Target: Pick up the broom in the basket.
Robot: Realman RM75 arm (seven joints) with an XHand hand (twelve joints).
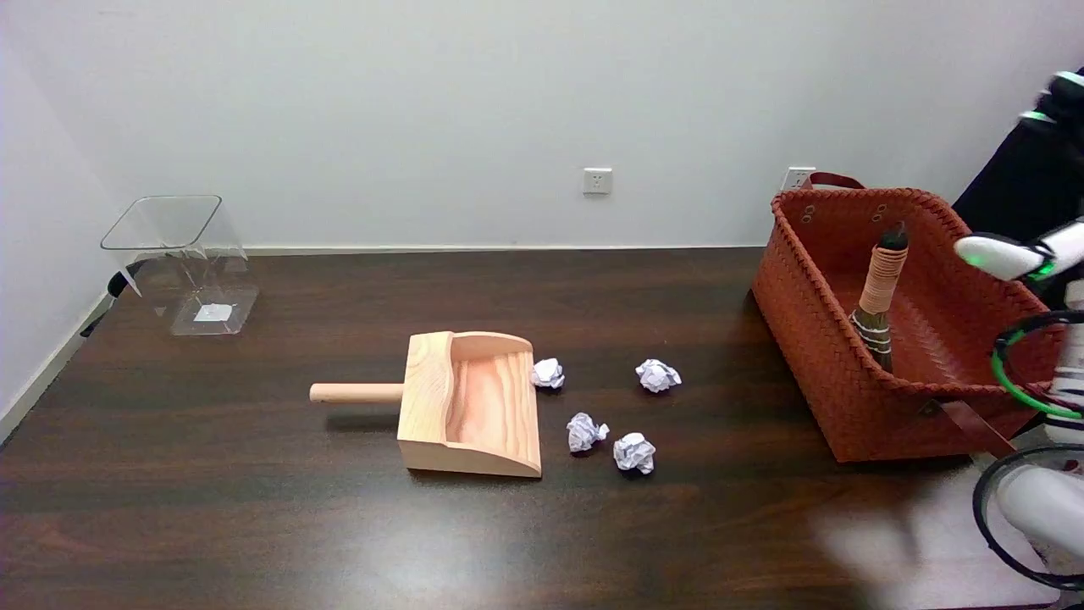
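One broom [878, 303] stands tilted inside woven basket [855, 407], handle up | right hand [1012, 254] blurred by basket's right rim, finger state cannot be told | four paper balls [634, 451] beside wooden dustpan [470, 405]

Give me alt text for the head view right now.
A small broom leans handle-up inside a woven orange basket at the table's right; the right hand is a blur at the basket's right rim. Mid-table lies a wooden dustpan beside four crumpled paper balls.
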